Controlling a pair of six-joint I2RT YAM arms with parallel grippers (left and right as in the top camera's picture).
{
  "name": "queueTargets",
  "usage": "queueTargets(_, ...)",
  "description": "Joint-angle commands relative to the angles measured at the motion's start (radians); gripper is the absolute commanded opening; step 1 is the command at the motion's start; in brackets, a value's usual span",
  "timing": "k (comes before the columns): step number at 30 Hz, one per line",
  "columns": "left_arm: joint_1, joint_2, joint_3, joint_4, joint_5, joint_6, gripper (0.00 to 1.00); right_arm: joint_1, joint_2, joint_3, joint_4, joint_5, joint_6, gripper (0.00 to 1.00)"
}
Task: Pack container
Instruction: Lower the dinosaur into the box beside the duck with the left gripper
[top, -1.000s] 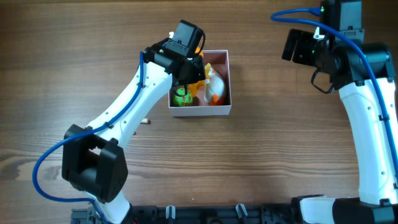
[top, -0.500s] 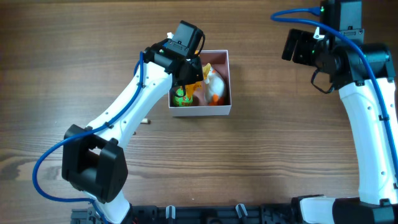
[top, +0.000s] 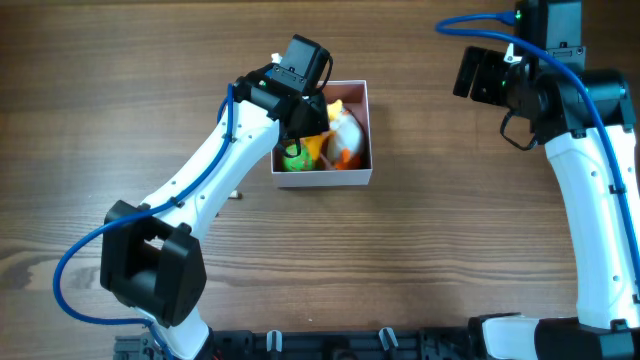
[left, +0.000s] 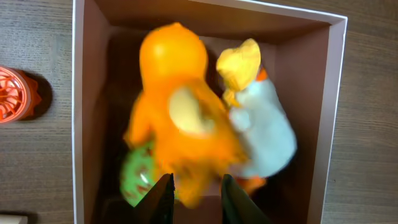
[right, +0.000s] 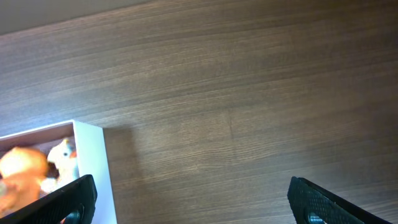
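Orange figure (left: 174, 106) blurred, apparently loose, in the container (top: 340, 178) at mid-bench with a white duck toy (left: 264, 130) and a green toy (left: 138, 177). Left hand (left: 196, 186) slightly apart above them. Right hand (right: 193, 199) wide apart, empty. Ridged orange piece (left: 13, 93) sits just outside the container, likely left to pack.

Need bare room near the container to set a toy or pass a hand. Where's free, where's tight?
Free: table between the container and the right arm; also below the container in the overhead view. Tight: inside the container, orange toy, white toy and green toy crowd under the left gripper; a small orange object sits just outside one wall.
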Motion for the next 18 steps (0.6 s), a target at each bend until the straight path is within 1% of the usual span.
queueTargets(1, -0.005, -0.001, 0.001, -0.001, -0.013, 0.001, 0.36, 0.000, 0.006, 0.000, 0.003, 0.014, -0.005, 1.00)
queueTargets(3, -0.004, -0.001, 0.001, 0.000, -0.014, 0.001, 0.44, 0.000, 0.006, 0.000, 0.003, 0.014, -0.005, 1.00)
queueTargets(4, -0.003, -0.002, 0.001, 0.006, -0.014, 0.002, 0.45, 0.000, 0.006, 0.000, 0.003, 0.014, -0.005, 1.00)
queueTargets(5, -0.002, -0.002, 0.001, 0.011, -0.014, 0.002, 0.45, 0.000, 0.006, 0.000, 0.003, 0.014, -0.005, 1.00)
queueTargets(8, 0.002, -0.002, 0.001, 0.036, -0.015, 0.002, 0.40, 0.000, 0.006, 0.000, 0.003, 0.014, -0.005, 1.00)
queueTargets(13, 0.002, -0.002, 0.001, 0.094, -0.029, 0.001, 0.25, 0.000, 0.006, 0.000, 0.003, 0.014, -0.005, 1.00)
queueTargets(14, 0.002, -0.002, 0.001, 0.097, -0.049, 0.002, 0.10, 0.000, 0.006, 0.000, 0.003, 0.014, -0.005, 1.00)
queueTargets(15, 0.002, -0.001, 0.001, 0.097, -0.073, 0.002, 0.04, 0.000, 0.006, 0.000, 0.003, 0.014, -0.005, 1.00)
queueTargets(18, 0.002, 0.006, 0.001, 0.097, -0.145, 0.002, 0.04, 0.000, 0.006, 0.000, 0.003, 0.014, -0.005, 1.00)
